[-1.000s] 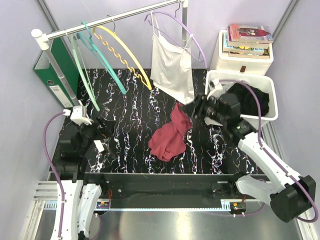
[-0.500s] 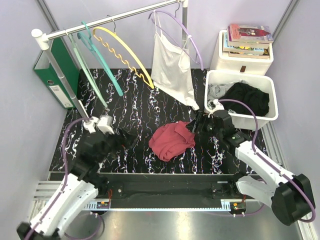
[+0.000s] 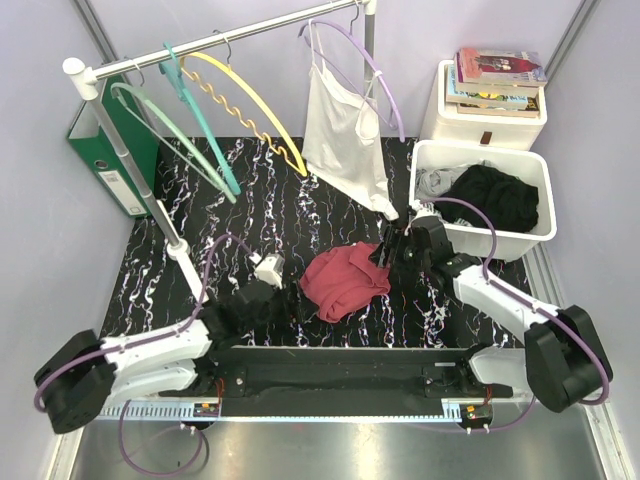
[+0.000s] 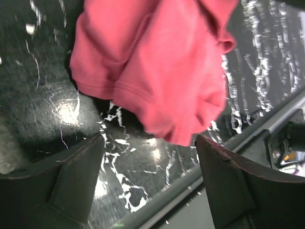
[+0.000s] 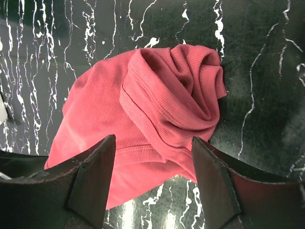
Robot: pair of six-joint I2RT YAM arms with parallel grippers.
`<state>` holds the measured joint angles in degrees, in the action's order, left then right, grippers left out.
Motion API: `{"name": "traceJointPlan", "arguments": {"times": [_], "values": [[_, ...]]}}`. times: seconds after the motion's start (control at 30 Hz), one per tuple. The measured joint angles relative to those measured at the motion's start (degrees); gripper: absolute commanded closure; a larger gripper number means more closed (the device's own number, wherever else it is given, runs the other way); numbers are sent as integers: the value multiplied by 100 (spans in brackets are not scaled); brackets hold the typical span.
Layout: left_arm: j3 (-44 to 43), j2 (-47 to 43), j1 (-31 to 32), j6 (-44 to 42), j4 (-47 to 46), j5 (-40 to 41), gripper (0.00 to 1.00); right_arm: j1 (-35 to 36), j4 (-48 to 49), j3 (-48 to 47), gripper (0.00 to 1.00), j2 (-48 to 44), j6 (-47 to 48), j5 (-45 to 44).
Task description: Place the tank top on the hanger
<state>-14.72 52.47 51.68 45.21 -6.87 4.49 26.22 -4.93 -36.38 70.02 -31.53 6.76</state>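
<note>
The dark red tank top (image 3: 343, 280) lies crumpled on the black marbled mat (image 3: 250, 215). The yellow hanger (image 3: 245, 110) hangs on the rail at the back left, empty. My right gripper (image 3: 385, 258) is open just right of the tank top; in the right wrist view its jaws straddle the near edge of the fabric (image 5: 157, 119). My left gripper (image 3: 288, 300) is open and low by the tank top's left side; in the left wrist view the cloth (image 4: 152, 67) lies just beyond the open jaws.
Teal hangers (image 3: 195, 125) and a lilac hanger with a white camisole (image 3: 345, 130) hang on the rail. A white bin (image 3: 535, 185) with a black garment stands at right, books (image 3: 500, 75) behind it. A green binder (image 3: 105, 150) stands at back left.
The left arm swung from the left side across to the tank top and went low. The right gripper let the tank top down onto the mat and opened beside it.
</note>
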Motion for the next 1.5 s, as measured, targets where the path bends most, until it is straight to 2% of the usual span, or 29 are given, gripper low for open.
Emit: {"name": "traceJointPlan", "arguments": {"times": [0.27, 0.47, 0.53, 0.63, 0.77, 0.8, 0.83, 0.9, 0.93, 0.97, 1.1, 1.27, 1.4, 1.5], "values": [[98, 1357, 63, 435, -1353, -170, 28, 0, 334, -2, 32, 505, 33, 48], [50, 2024, 87, 603, -2098, -378, 45, 0, 623, -114, 34, 833, 116, 28], [48, 2173, 87, 680, -2302, -479, 50, 0, 710, -184, 39, 946, 153, 22], [48, 2282, 87, 807, -2468, -625, 59, 4, 820, -339, 57, 1172, 236, 52], [72, 2214, 87, 986, -2540, -732, 67, 31, 855, -389, 68, 1292, 289, 192], [98, 2140, 87, 1019, -2535, -732, 69, 33, 855, -389, 76, 1300, 291, 212], [127, 2028, 87, 1036, -2507, -732, 73, 33, 855, -389, 80, 1305, 302, 234], [136, 1755, 87, 1043, -2365, -726, 75, 31, 852, -391, 89, 1322, 326, 260], [136, 1604, 87, 1032, -2280, -719, 81, 31, 852, -391, 97, 1335, 341, 284], [133, 1449, 87, 1016, -2188, -708, 84, 33, 852, -391, 99, 1353, 352, 299], [9, 896, 87, 870, -1578, -522, 99, 35, 820, -455, 100, 1427, 372, 350], [-511, 354, -57, 487, -461, -136, 100, 35, 505, -719, 100, 1427, 393, 321], [-1220, -52, -876, -13, 415, -186, 100, 35, -153, -1504, 100, 1414, 568, 155], [-2065, -199, -1818, -474, 1062, -328, 99, 35, -511, -2361, 100, 1292, 723, -13]]}}
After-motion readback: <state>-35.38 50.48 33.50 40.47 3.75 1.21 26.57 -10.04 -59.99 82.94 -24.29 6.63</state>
